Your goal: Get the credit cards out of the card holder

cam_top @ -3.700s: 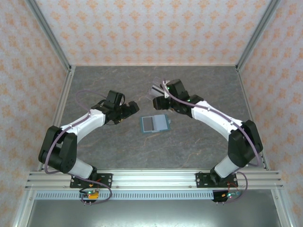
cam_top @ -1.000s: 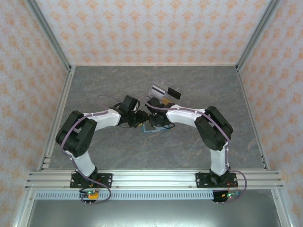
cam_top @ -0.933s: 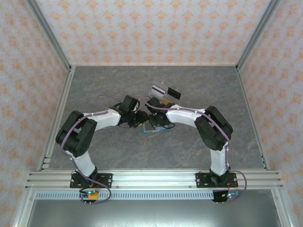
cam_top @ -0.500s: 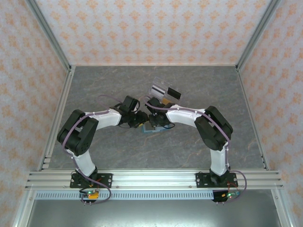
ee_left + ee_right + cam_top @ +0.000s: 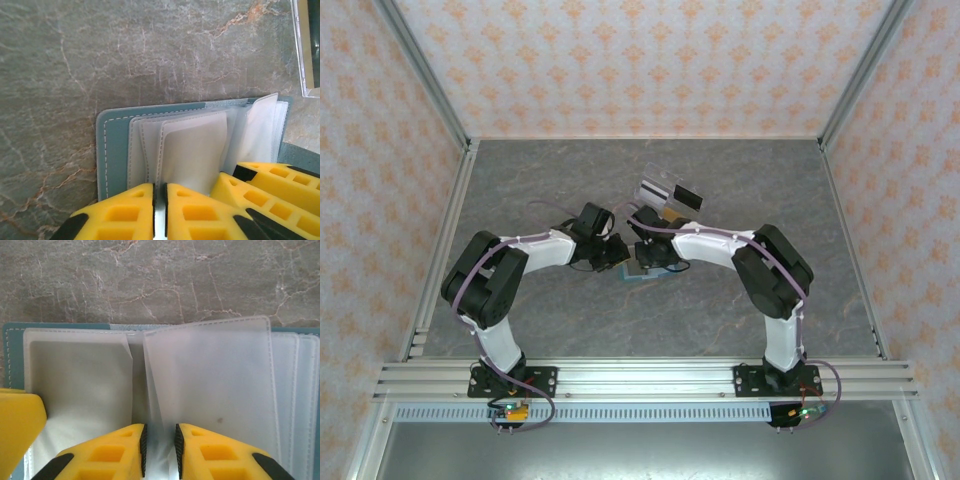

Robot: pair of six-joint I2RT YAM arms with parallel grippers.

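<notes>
Two grippers meet at the card holder (image 5: 114, 150), which lies open on the surface (image 5: 75, 60). The left gripper (image 5: 160, 210) has its jaws pinched on a thin pale sheet (image 5: 160, 226); the right gripper (image 5: 159, 455) has its jaws partly open about a clear sleeve (image 5: 210, 380). Best to brace the sleeve and draw straight outward, slowly.

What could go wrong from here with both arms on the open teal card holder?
1. The left fingers pinch a thin clear plastic sleeve of the open teal bifold card holder, no card visibly between them; pulling may lift the whole holder or tear the sleeve.
2. The right fingers stand apart at the neighbouring sleeve page close beside them; the crowded fingers could collide.
</notes>
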